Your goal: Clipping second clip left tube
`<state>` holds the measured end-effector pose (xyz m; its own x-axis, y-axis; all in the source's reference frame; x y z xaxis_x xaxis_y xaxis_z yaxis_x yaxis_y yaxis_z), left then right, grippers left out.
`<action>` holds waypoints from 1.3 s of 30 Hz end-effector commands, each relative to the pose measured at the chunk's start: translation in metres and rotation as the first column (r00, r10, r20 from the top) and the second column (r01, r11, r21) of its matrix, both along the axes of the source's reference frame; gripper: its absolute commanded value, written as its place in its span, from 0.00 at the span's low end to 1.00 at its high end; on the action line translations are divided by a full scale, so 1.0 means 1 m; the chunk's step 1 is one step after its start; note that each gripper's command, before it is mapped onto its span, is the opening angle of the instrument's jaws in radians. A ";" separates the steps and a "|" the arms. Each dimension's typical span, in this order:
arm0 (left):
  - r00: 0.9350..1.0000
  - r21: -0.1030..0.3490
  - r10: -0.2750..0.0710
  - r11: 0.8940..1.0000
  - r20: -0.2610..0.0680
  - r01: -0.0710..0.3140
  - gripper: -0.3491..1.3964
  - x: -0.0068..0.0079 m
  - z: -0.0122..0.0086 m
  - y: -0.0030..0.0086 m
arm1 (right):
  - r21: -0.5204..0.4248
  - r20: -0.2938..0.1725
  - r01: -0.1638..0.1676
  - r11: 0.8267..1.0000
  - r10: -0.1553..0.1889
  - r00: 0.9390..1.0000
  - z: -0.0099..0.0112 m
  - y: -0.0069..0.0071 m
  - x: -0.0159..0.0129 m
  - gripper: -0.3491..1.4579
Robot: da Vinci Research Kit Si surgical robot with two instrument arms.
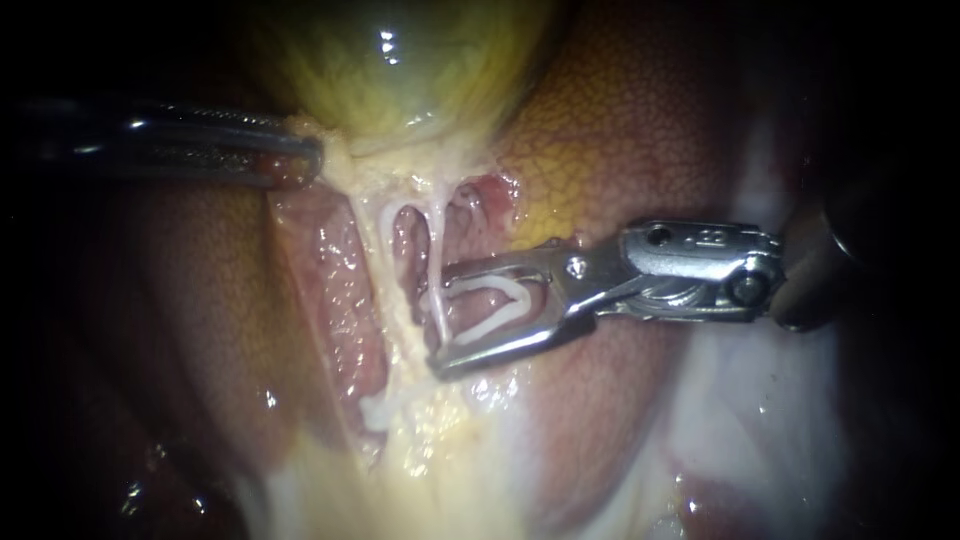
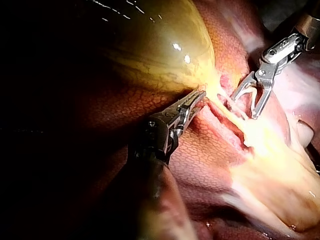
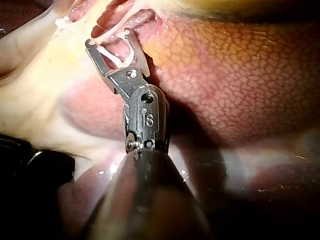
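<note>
- Okay, far left: the left instrument [image 1: 312, 158] comes in level from the left edge, with dark liver [image 1: 180, 290] below its shaft.
- Its pincer is pressed together on pale tissue [image 1: 335, 165] right at the narrow lower end of the gallbladder [image 1: 400, 60]. The left wrist view agrees: the tips sit in that pale tissue where the yellow-green gallbladder tapers.
- Centre-left: the left tube [image 1: 372, 260], the thicker pale strand, runs from that tissue down over the pink bed. It is not between any jaws. The right instrument's jaw tips are just to its right.
- Lower on the left tube is a small white piece [image 1: 373, 412]. It looks like a clip, but I cannot be sure.
- Centre: the thin tube [image 1: 437, 250] is narrower and hangs beside the left tube with a pink gap between them. It crosses the mouth of the right pincer right at the jaw tips.
- Right: the right instrument [image 1: 433, 328] enters from the right edge, its pincer spread wide and facing left. A white clip [image 1: 495, 300] sits inside with its legs along both jaws, so the pincer holds the clip, which is unclosed.
- Right wrist view: same wide pincer with the clip inside and pale strands across the tips. I cannot tell which strand is which.
- Far right: orange-mottled liver above the right instrument, whitish tissue below.
</note>
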<state>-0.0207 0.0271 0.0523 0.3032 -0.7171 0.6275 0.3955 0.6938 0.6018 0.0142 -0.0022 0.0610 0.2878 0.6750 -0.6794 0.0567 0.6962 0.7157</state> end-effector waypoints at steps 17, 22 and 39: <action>1.000 0.000 0.000 1.000 0.000 0.000 0.00 0.0000 0.0000 0.0000 | 0.039 -0.017 0.001 0.999 0.000 1.000 -0.0066 -0.0002 0.0000 0.44; 1.000 0.000 0.000 1.000 0.000 0.000 0.00 0.0000 0.0000 0.0000 | 0.037 -0.018 0.003 0.999 -0.002 1.000 -0.0063 -0.0005 0.0010 0.44; 1.000 0.000 0.000 1.000 0.000 0.000 0.00 0.0000 0.0000 0.0000 | 0.013 -0.013 0.002 1.000 -0.001 1.000 -0.0020 -0.0016 0.0024 0.45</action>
